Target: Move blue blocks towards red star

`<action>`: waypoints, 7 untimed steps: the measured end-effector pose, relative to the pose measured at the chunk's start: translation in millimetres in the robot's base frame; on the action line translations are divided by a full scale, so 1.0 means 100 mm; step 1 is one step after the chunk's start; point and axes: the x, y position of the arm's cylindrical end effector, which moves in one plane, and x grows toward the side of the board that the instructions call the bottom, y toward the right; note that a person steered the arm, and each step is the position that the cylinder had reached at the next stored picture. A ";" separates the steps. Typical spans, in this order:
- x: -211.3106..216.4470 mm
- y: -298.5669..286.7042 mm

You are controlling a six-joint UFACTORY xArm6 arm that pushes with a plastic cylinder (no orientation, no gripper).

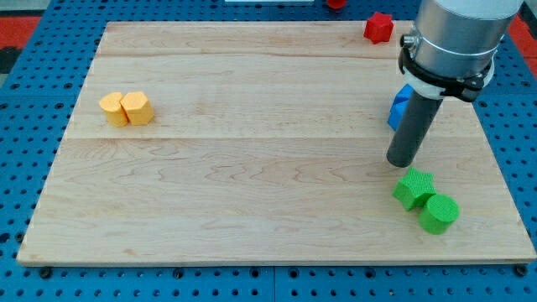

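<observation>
A red star block (378, 28) sits near the board's top right edge. A blue block (398, 107) lies at the view's right, mostly hidden behind my rod, so its shape and whether there is more than one cannot be made out. My tip (401, 162) rests on the board just below the blue block and a little above a green star block (414, 187).
A green cylinder (439, 213) touches the green star at its lower right. Two yellow blocks, one (112, 109) beside the other (138, 108), sit together at the view's left. The wooden board (252, 193) lies on a blue pegboard. A red object (336, 3) shows at the top edge.
</observation>
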 end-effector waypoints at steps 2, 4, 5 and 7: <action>-0.22 -0.07; -0.05 -0.12; 0.00 -0.14; -0.24 0.10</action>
